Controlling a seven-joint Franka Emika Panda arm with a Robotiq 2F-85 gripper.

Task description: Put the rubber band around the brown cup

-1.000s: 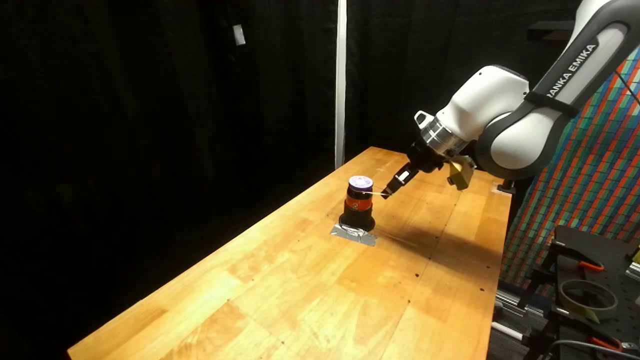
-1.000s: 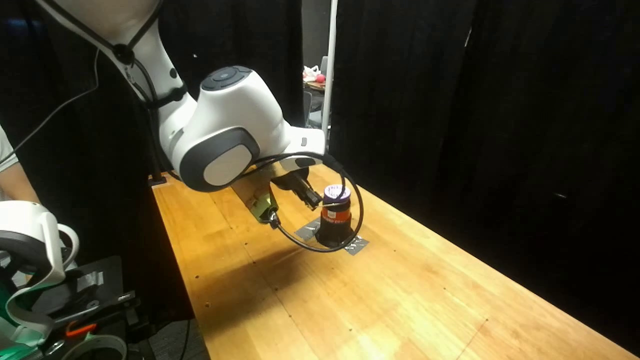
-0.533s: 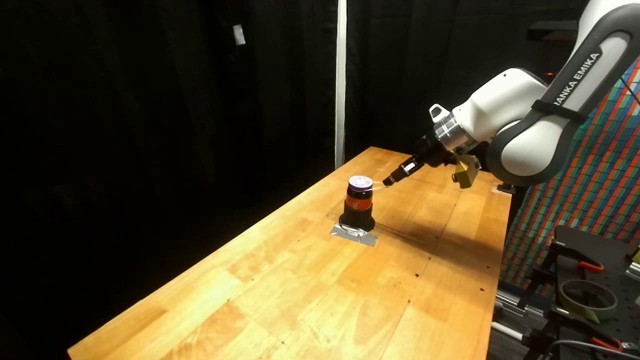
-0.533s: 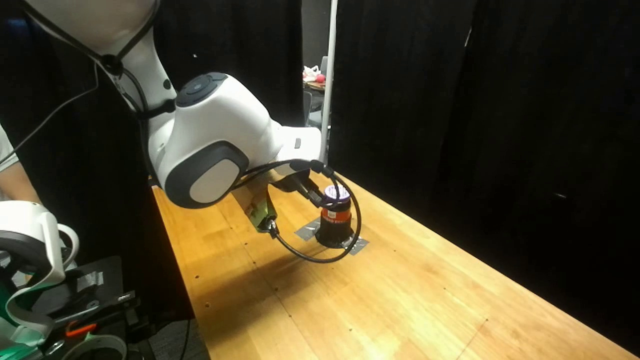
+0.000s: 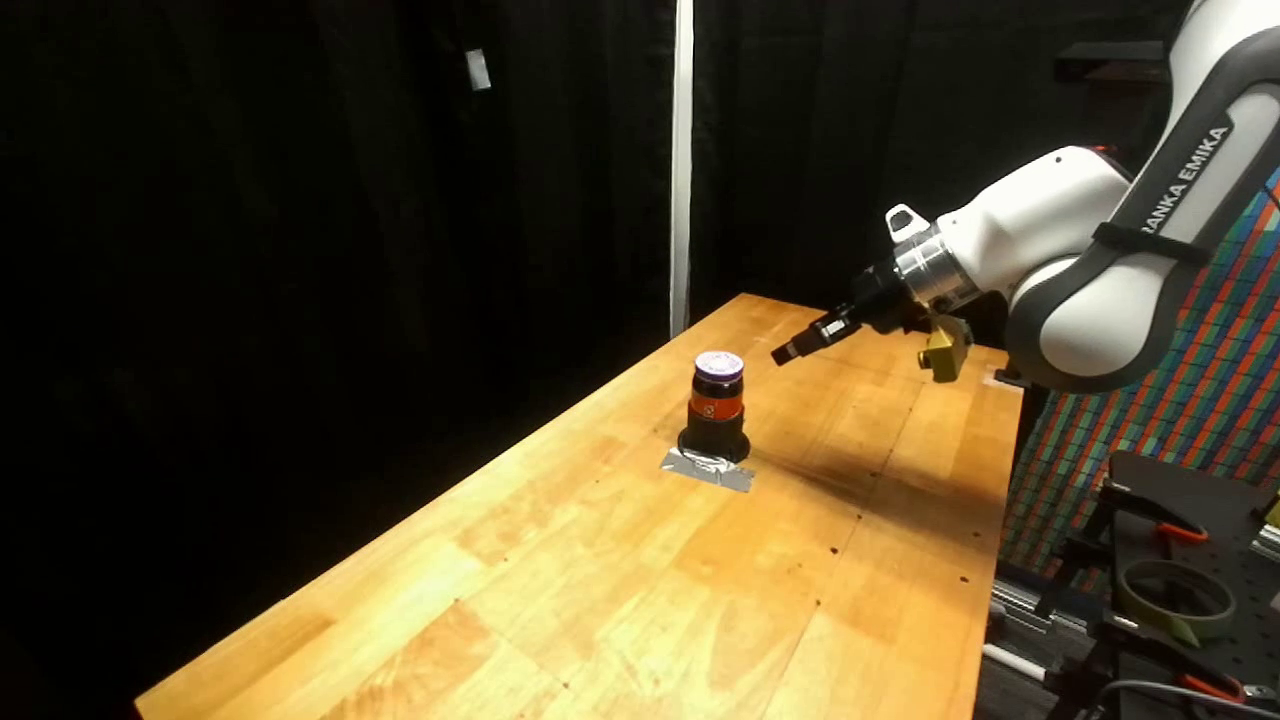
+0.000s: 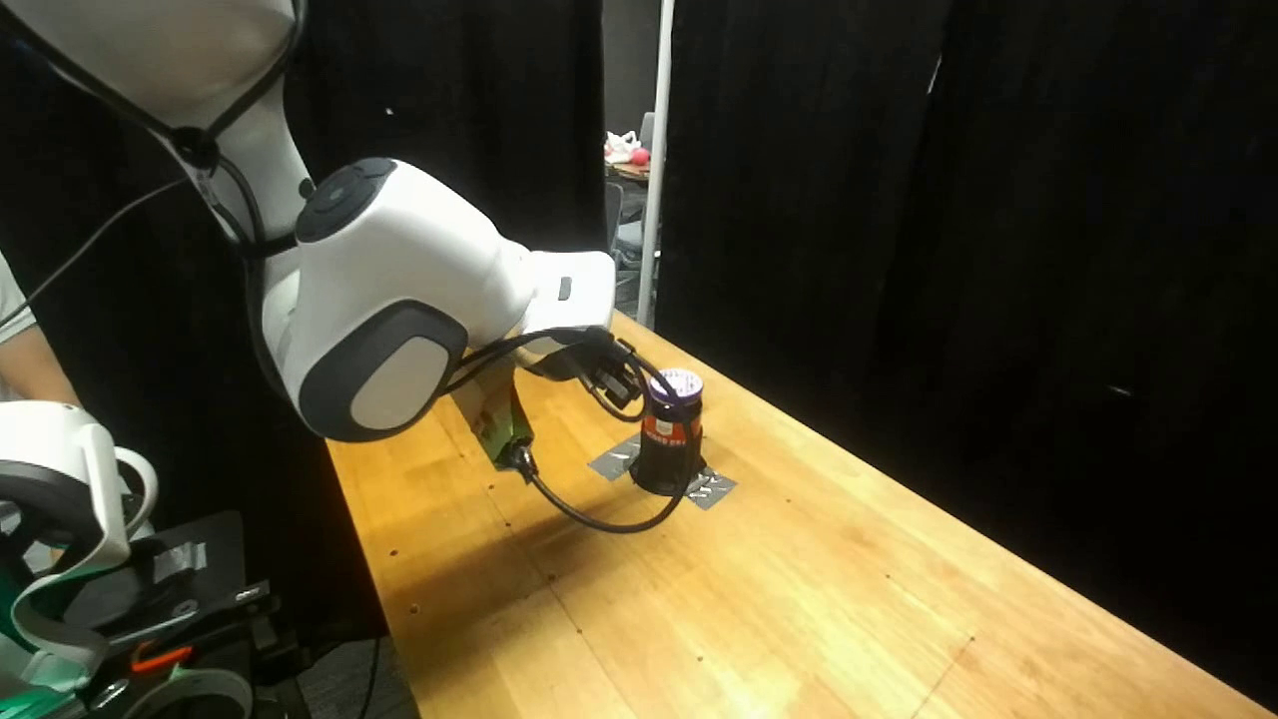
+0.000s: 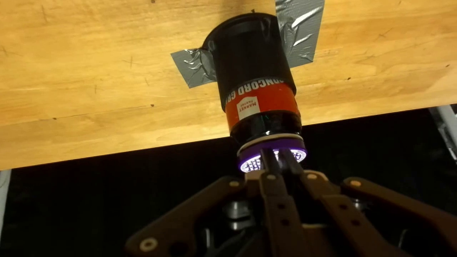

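One brown cup (image 7: 267, 101), one rubber band (image 7: 273, 136); two fingers (image 7: 270, 161); two grey tape strips (image 7: 302, 37); one robot arm (image 5: 1045, 215).

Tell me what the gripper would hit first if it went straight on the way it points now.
Probably the brown cup, near its purple lid and the rubber band. In an exterior view, the gripper points that way across a gap. Depth is unclear, so the exact spot is uncertain.

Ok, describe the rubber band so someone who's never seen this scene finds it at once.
In the wrist view, start from the wooden table, then find the orange-labelled brown cup standing on it. Look where its dark body meets the purple lid. The rubber band is the thin beige ring there, neither purple like the lid nor dark like the body.
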